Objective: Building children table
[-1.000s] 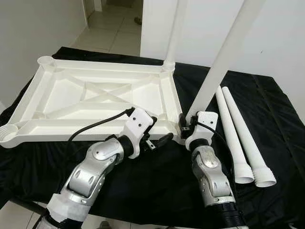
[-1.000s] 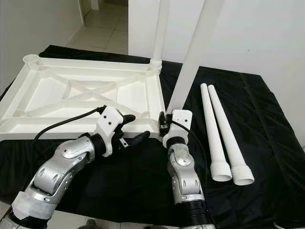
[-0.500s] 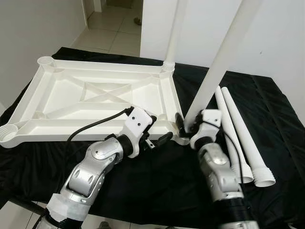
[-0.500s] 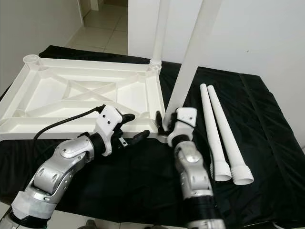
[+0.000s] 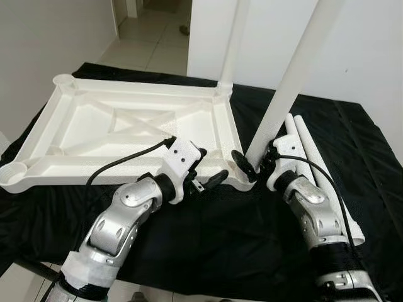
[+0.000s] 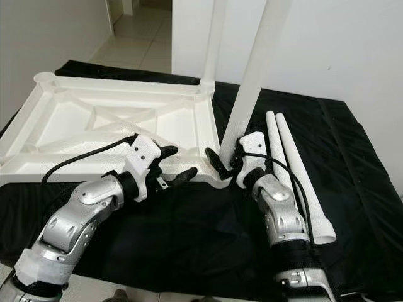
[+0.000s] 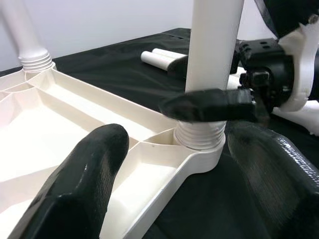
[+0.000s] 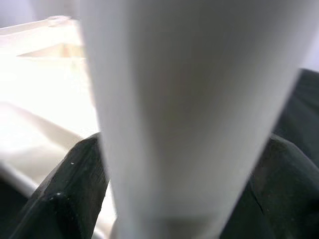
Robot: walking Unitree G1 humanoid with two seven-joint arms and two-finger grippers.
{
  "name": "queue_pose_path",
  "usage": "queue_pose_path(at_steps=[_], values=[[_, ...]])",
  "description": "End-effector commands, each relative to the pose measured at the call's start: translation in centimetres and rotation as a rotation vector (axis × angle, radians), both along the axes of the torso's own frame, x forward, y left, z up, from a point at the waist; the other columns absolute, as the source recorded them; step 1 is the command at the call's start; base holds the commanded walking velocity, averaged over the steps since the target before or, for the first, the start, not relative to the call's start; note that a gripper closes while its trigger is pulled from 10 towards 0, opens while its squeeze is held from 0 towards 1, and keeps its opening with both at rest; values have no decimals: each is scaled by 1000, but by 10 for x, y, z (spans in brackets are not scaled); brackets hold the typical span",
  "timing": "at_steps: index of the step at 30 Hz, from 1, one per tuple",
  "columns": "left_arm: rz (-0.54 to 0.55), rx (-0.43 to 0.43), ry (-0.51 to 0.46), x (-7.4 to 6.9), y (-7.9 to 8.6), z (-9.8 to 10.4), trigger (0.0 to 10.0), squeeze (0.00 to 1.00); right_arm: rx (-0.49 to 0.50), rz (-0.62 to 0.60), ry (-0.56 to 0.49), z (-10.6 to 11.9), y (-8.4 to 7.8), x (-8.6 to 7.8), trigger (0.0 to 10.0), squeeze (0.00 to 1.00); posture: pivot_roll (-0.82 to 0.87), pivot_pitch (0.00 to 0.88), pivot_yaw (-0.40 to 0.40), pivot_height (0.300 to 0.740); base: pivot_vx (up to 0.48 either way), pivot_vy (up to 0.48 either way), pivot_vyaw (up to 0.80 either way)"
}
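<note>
With two legs standing in the upturned top (image 5: 126, 126), I'd say I'm halfway: my right gripper (image 5: 255, 165) is open around the near leg (image 5: 283, 94) at its corner socket, my left gripper (image 5: 211, 173) hovers released beside it, and two legs (image 5: 315, 163) lie on the cloth.

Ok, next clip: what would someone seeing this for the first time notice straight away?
The upside-down white tabletop lying on the black cloth, with two white legs standing up from its right-hand corners. The right gripper stands open around the near leg just above its corner socket, while the left gripper sits open at the tabletop's near edge. Two spare legs lie side by side on the cloth to the right.
</note>
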State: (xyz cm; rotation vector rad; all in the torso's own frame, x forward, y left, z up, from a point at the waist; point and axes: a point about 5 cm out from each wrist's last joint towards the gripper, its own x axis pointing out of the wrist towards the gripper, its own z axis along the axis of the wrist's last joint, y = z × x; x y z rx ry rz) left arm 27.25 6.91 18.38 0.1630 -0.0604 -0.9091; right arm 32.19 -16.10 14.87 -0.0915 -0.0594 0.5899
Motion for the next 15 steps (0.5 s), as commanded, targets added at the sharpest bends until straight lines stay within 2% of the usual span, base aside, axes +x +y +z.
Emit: queue_pose_path(at_steps=[1, 3, 7, 8, 9, 10, 15], values=[[-18, -5, 11, 0, -2, 0, 10000, 0, -12, 50, 10, -1, 1, 1, 10000, 0, 156, 13, -58, 740, 0, 0, 0], [-13, -9, 9, 0, -2, 0, 10000, 0, -49, 113, 18, -4, 0, 4, 10000, 0, 159, 17, -59, 740, 0, 0, 0], [-12, -9, 9, 1, -2, 1, 10000, 0, -55, 122, 18, -5, -1, 5, 10000, 0, 164, 22, -60, 740, 0, 0, 0], [-10, -10, 8, 1, -2, 1, 10000, 0, -56, 138, 21, -5, -1, 6, 5882, 0, 164, 22, -60, 740, 0, 0, 0], [-6, -12, 8, 1, -2, 2, 10000, 0, -60, 148, 22, -5, -3, 8, 706, 0, 167, 29, -60, 740, 0, 0, 0], [-3, -13, 8, 1, -2, 2, 10000, 0, -58, 151, 22, -6, -5, 9, 0, 0, 170, 30, -63, 740, 0, 0, 0], [-4, -18, 10, 0, -3, 2, 10000, 0, -63, 137, 13, -6, -9, 13, 0, 0, 170, 30, -63, 740, 0, 0, 0]])
